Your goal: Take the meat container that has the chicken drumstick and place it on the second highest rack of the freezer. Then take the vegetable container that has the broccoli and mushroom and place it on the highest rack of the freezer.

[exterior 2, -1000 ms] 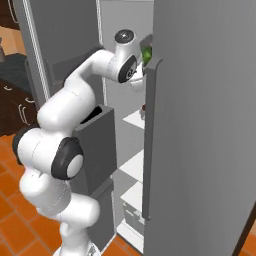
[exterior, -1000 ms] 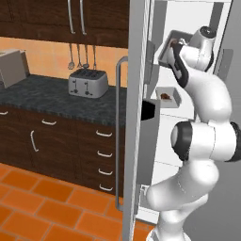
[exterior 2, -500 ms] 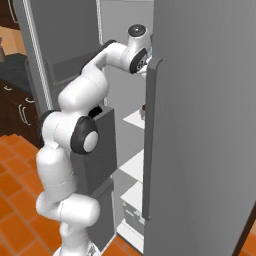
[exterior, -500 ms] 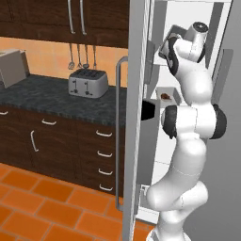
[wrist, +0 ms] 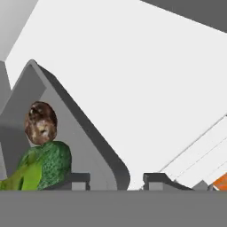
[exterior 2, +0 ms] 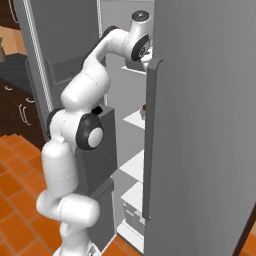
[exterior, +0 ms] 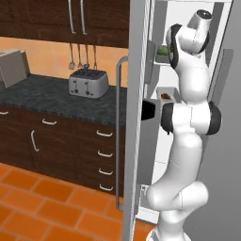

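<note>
Two grey trays sit on white shelves inside the open freezer (exterior: pixel 162 28). On the upper one, the vegetable tray (wrist: pixel 84 146) holds the broccoli (wrist: pixel 42 166) with the mushroom (wrist: pixel 41 123) touching its top edge in the hand view; the same green lump peeks out beside the arm in the left base view. One shelf lower, the meat tray (exterior: pixel 168 93) carries the small reddish-brown drumstick (exterior: pixel 165 96), which shows again as a dark speck in the right base view. The gripper (wrist: pixel 116 181) reaches into the top of the compartment, its fingertips (wrist: pixel 77 178) parted with the rounded corner of the vegetable tray lying between them; the tips stand just clear of the tray's rim, so the grasp looks released, though contact right at the bottom of the hand view is hard to judge. The freezer door (exterior: pixel 136 117) with its long handle (exterior: pixel 118 136) stands open on the left, edge-on, hiding much of the shelves from the left base camera, and the arm's own bulk covers most of the rest. On the right, the closed fridge door (exterior 2: pixel 210 125) screens the shelf ends. Off to the left, a toaster (exterior: pixel 88 83) sits on the dark counter (exterior: pixel 52 96) beneath hanging utensils (exterior: pixel 82 56), above drawers (exterior: pixel 106 150) and an orange tiled floor (exterior: pixel 42 207).
</note>
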Motion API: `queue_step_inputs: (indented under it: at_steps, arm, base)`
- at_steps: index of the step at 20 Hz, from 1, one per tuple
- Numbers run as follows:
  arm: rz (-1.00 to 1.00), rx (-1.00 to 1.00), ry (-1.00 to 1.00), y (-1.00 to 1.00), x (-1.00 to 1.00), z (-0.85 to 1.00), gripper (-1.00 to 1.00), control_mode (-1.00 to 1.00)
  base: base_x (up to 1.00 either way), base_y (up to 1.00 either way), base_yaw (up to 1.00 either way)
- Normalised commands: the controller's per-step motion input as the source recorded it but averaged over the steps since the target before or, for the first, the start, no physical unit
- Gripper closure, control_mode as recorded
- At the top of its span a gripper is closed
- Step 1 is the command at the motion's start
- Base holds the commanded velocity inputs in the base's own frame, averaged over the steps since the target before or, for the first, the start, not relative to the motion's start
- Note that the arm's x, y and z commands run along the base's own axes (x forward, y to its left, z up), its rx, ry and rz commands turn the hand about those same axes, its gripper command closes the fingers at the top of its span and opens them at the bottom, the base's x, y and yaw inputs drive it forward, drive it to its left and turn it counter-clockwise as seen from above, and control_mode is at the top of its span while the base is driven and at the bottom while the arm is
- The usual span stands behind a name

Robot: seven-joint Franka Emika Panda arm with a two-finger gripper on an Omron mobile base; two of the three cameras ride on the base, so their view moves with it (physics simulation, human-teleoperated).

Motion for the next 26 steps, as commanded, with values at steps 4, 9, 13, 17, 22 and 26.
queue_step_inputs:
  at_steps: [4, 9, 13, 17, 22, 26]
  arm:
    - [0.0, -0.09, -0.59, -0.03, -1.0, -0.96, -1.0, -1.0]
    - [0.0, -0.16, -0.57, 0.08, -1.0, -1.0, -1.0, -1.0]
    - [-0.09, -0.05, -0.46, 0.33, -1.0, -0.6, -1.0, -1.0]
    - [-0.32, -0.02, -0.17, 0.52, -1.0, -0.07, -1.0, -1.0]
    - [-0.32, 0.0, -0.08, 0.38, -1.0, 0.16, -1.0, -1.0]
    - [-0.28, 0.06, -0.2, 0.0, -1.0, 0.84, -1.0, -1.0]
  base:
    - [0.0, 0.0, 0.0]
    - [0.0, 0.0, 0.0]
    - [0.0, 0.0, 0.0]
    - [0.0, 0.0, 0.0]
    - [0.0, 0.0, 0.0]
    - [0.0, 0.0, 0.0]
